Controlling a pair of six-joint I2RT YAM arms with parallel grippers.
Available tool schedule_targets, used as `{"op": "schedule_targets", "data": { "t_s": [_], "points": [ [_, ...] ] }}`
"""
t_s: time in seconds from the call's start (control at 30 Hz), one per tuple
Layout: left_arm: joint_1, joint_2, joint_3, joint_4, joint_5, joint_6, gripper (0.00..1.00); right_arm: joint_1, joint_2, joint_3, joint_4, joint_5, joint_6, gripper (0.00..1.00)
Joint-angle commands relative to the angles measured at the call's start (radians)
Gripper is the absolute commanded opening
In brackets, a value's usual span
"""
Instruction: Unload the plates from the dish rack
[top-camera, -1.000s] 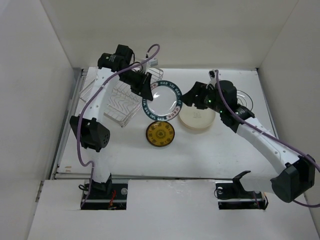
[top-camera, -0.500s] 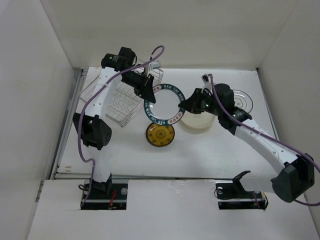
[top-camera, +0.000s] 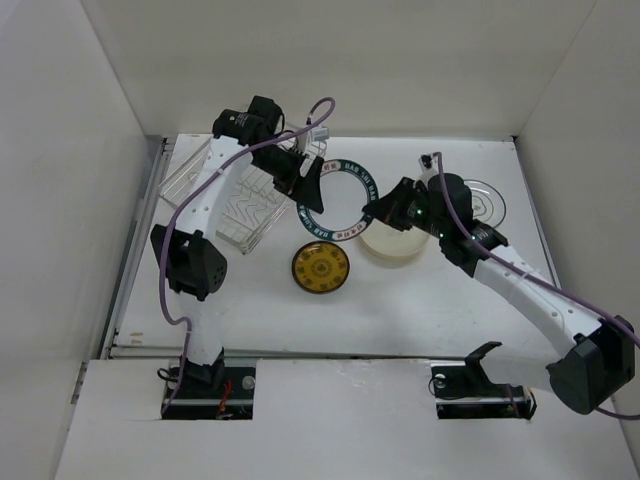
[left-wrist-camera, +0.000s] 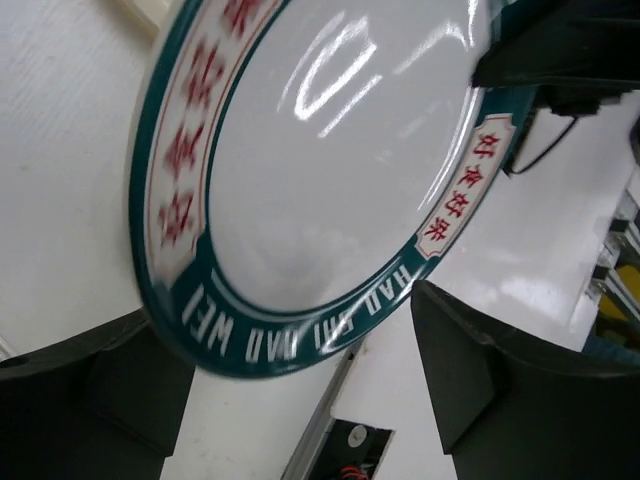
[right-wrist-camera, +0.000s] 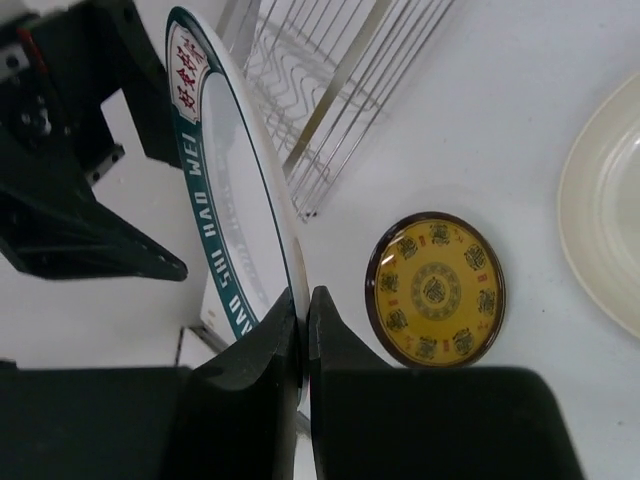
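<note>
Teal-rimmed plate (top-camera: 338, 200) is off the worktop (top-camera: 400, 320), hanging on edge and tilted between the two arms, just right of the dish rack (top-camera: 232, 215) that sits at the far-left corner. Right tool (top-camera: 378, 207) is clamped on the plate's right rim; its wrist view shows both fingers pinched tight on the edge. Left tool (top-camera: 303, 188) straddles the opposite, rack-side rim with jaws apart and a visible gap on each side, so to my eye the right arm alone carries it. Key relation: the disc spans the line between the tools and the left fingers bracket its edge, so the left arm should back out toward the rack, in the plate's plane, before the right one swings. Drop zone is close to the right arm: cream plate (top-camera: 395, 245) just near-side of its tool, small dark plate with the gold centre (top-camera: 320, 268) below the hanging plate. No plate shows in the rack.
</note>
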Motion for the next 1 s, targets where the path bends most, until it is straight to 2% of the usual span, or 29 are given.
{"op": "schedule_targets", "data": {
  "t_s": [0.0, 0.1, 0.23, 0.27, 0.37, 0.47, 0.57, 0.6, 0.73, 0.97],
  "points": [
    [0.013, -0.075, -0.022, 0.100, -0.137, -0.132, 0.79, -0.003, -0.029, 0.008, 0.048, 0.137, 0.144, 0.00],
    [0.079, -0.123, -0.042, 0.215, -0.225, -0.248, 0.86, -0.003, -0.029, 0.049, 0.009, 0.263, 0.208, 0.00],
    [0.205, -0.179, -0.065, 0.332, -0.274, -0.359, 0.91, -0.025, -0.018, 0.132, -0.063, 0.439, 0.227, 0.00],
    [0.226, -0.190, -0.065, 0.332, -0.291, -0.359, 0.91, -0.037, -0.008, 0.178, -0.102, 0.568, 0.242, 0.00],
    [0.282, -0.199, -0.055, 0.326, -0.337, -0.359, 0.91, -0.093, -0.008, 0.203, -0.159, 0.765, 0.268, 0.00],
    [0.308, -0.222, -0.055, 0.277, -0.351, -0.316, 0.91, -0.170, -0.018, 0.192, -0.160, 0.850, 0.308, 0.00],
    [0.328, -0.267, -0.124, 0.263, -0.375, -0.278, 0.91, -0.311, -0.028, 0.152, -0.135, 0.851, 0.328, 0.00],
    [0.328, -0.281, -0.143, 0.263, -0.398, -0.269, 0.91, -0.387, -0.028, 0.137, -0.117, 0.819, 0.328, 0.00],
    [0.328, -0.325, -0.220, 0.252, -0.431, -0.236, 0.92, -0.549, -0.017, 0.049, -0.055, 0.698, 0.301, 0.00],
    [0.328, -0.325, -0.230, 0.218, -0.475, -0.213, 0.92, -0.673, 0.003, -0.084, -0.011, 0.607, 0.310, 0.00]
  ]
}}
